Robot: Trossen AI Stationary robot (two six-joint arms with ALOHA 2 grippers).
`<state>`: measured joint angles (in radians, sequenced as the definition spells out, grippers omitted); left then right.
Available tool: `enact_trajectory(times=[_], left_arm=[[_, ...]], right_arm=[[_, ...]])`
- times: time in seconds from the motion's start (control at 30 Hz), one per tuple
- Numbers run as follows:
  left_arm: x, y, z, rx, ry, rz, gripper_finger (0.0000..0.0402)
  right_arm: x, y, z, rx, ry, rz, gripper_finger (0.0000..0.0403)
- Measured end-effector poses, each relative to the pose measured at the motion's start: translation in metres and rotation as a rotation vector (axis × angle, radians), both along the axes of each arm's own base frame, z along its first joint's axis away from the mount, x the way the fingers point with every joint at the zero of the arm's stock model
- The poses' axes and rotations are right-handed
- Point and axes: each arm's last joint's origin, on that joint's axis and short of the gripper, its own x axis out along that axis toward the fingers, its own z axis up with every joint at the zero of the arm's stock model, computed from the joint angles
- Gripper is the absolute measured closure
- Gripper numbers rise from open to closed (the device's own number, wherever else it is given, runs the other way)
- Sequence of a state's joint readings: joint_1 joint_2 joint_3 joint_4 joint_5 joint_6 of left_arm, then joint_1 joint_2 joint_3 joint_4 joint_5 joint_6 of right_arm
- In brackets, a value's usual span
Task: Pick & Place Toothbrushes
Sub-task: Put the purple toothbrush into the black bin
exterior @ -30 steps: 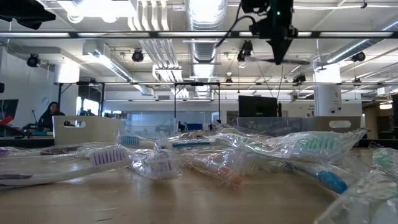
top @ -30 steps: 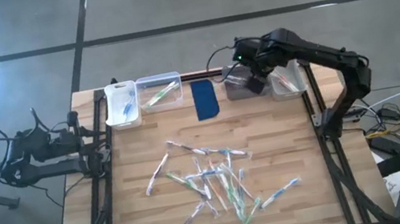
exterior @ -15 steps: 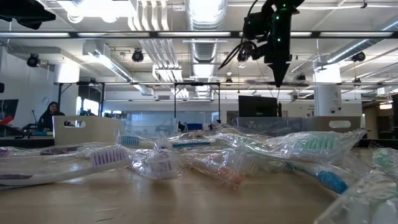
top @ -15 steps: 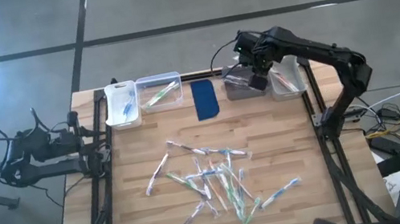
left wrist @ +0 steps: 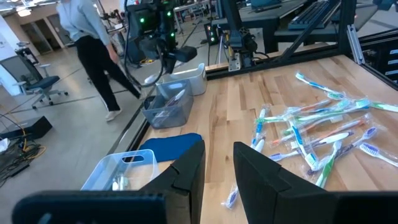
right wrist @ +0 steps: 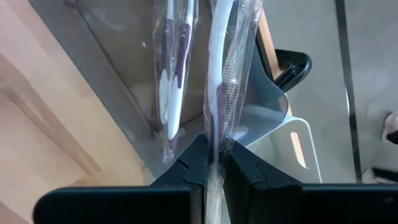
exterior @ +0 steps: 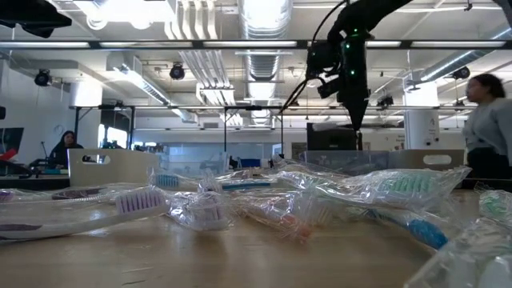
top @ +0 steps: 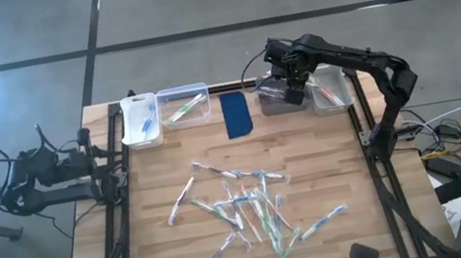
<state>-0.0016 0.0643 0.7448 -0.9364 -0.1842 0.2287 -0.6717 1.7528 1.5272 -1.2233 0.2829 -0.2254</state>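
The right gripper (right wrist: 216, 163) pinches a wrapped toothbrush (right wrist: 222, 81) above the grey bin (top: 280, 100); released off-centre, it could catch the bin's rim; the left gripper (left wrist: 217, 165) waits open.

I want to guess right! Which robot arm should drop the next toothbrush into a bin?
The right one. Its gripper is shut on a wrapped toothbrush over the grey bin. The left arm sits off the table.

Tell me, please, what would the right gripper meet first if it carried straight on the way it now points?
Probably the grey bin right under it. The right gripper, shut on a wrapped toothbrush, points down into that bin, where two other wrapped toothbrushes lie; the held brush's tip would likely touch first, though depth is unclear.
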Motion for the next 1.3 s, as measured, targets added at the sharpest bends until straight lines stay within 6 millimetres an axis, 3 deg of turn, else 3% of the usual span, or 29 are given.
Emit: enact_trajectory(times=[0.43, 1.3], left_arm=[[0.0, 0.0, 0.0, 0.0, 0.0, 0.0, 0.0312], [0.0, 0.0, 0.0, 0.0, 0.0, 0.0, 0.0312]], right_arm=[[0.007, -0.02, -0.029, 0.053, 0.026, 0.011, 0.0381], [0.021, -0.041, -0.081, 0.152, 0.054, -0.002, 0.0381]])
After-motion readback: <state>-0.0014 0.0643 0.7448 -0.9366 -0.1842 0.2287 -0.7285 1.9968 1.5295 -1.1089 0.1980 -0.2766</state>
